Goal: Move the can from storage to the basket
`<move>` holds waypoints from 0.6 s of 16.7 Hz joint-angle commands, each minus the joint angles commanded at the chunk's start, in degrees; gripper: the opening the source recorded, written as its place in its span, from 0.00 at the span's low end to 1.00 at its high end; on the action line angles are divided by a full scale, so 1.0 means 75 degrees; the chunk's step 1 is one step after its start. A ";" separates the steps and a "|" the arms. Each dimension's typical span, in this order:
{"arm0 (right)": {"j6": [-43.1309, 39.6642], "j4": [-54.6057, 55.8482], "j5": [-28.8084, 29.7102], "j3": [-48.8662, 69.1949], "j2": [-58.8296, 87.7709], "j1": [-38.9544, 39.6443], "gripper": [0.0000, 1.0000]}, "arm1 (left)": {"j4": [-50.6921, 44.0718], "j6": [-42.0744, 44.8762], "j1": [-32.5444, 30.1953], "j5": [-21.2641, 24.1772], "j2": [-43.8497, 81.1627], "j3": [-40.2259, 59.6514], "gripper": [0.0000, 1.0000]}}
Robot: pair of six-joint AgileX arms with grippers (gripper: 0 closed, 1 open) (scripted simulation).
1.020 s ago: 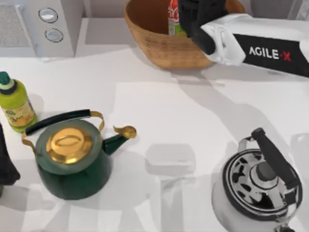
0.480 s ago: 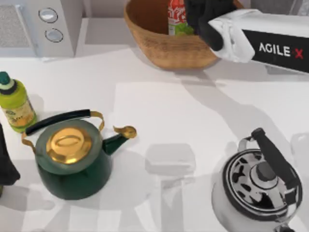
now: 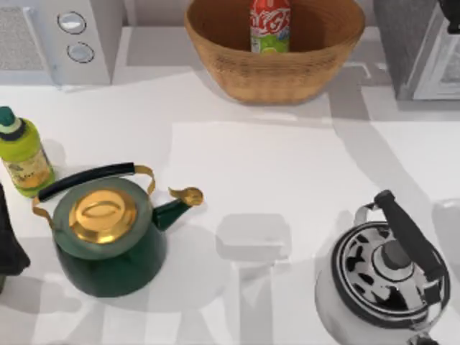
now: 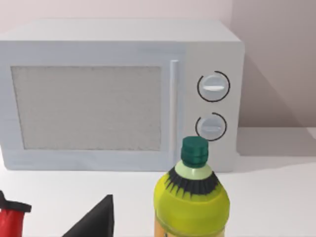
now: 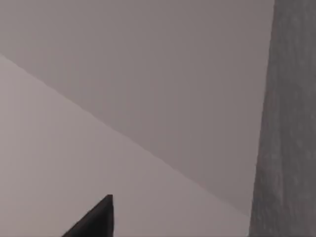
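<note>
Top view: can (image 3: 270,26) standing upright inside basket (image 3: 237,68) at upper centre of frame, nothing gripping it. Left arm sitting parked at lower left edge; jaw state cannot be told. Right gripper (image 3: 452,14) peeking in at upper right corner, well apart from basket; jaw state likewise cannot be told. Green kettle (image 3: 108,233) sitting lower left, bottle (image 3: 21,154) just beside it, silver kettle (image 3: 388,277) lower right. Left wrist view: bottle facing microwave (image 4: 118,94).

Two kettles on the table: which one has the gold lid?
The dark green kettle at the table's left, beside the yellow-green bottle. Its lid, spout tip and handle brackets are gold; the other kettle, at the right, is chrome with a black handle.
</note>
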 joint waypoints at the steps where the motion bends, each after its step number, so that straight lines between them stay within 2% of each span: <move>1: -0.0006 -0.0191 -0.0188 -0.0626 -0.0876 -0.0190 1.00 | 0.0000 0.0000 0.0000 0.0000 0.0000 0.0000 1.00; 10: -0.0065 -0.1975 -0.2011 -0.6561 -0.8951 -0.1971 1.00 | 0.0000 0.0000 0.0000 0.0000 0.0000 0.0000 1.00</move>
